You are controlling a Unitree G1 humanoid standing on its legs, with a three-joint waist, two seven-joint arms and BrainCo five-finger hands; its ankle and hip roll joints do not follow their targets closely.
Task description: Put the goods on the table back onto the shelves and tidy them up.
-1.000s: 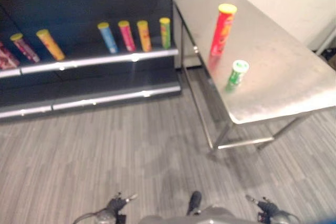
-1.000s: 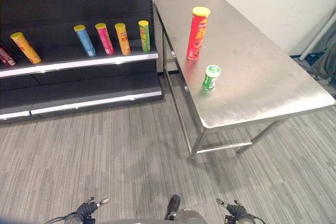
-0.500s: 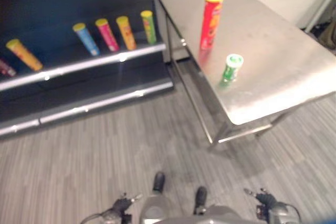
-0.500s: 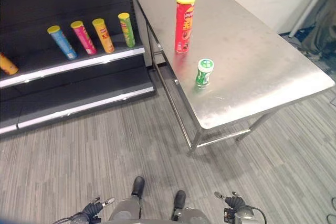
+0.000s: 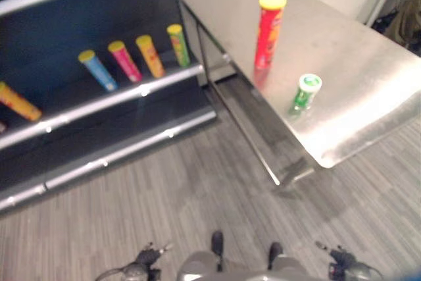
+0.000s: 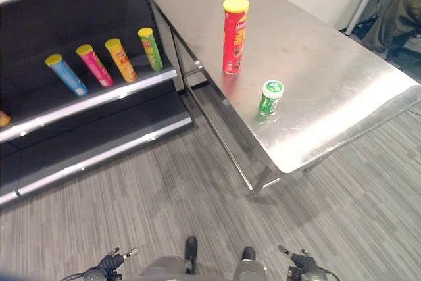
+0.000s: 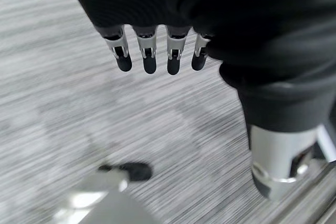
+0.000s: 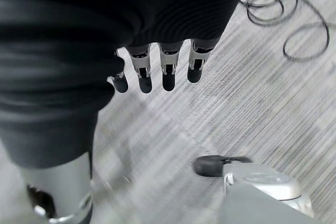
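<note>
1. So, by our read we're at the start of the job: two goods are on the steel table (image 6: 329, 64), none in hand. The tall red can (image 6: 235, 35) stands upright w/ a yellow lid near the table's shelf-side edge; the short green can (image 6: 270, 97) stands just nearer us, close to the front edge, apart from the red one.
2. Our left hand (image 7: 152, 51) hangs low over the floor (image 6: 164, 189), fingers straight & relaxed, grasping nothing. Our right hand (image 8: 157, 69) is the same: fingers loose, nothing held, down by our side.
3. Shelf (image 6: 99, 93) already has a row of four upright cans: blue can (image 6: 66, 74), pink can (image 6: 95, 65), orange can (image 6: 120, 60), green tall can (image 6: 150, 49). Another orange can (image 5: 18, 102) stands further left on the same level. There's free room on that board, so likely spot for the two leftovers.
4. Left to do, in our judgement: reach the table, pick red + green, carry both to the shelf, then straighten the row.
5. In the way: nothing, just open floor betw. us and the shelf; the table's leg & front corner (image 6: 279, 166) sit off to the right. Both cans are upright, tall one may tip if nudged. Dark stuff (image 6: 398, 18) lies past the table's far right, not in our path.
</note>
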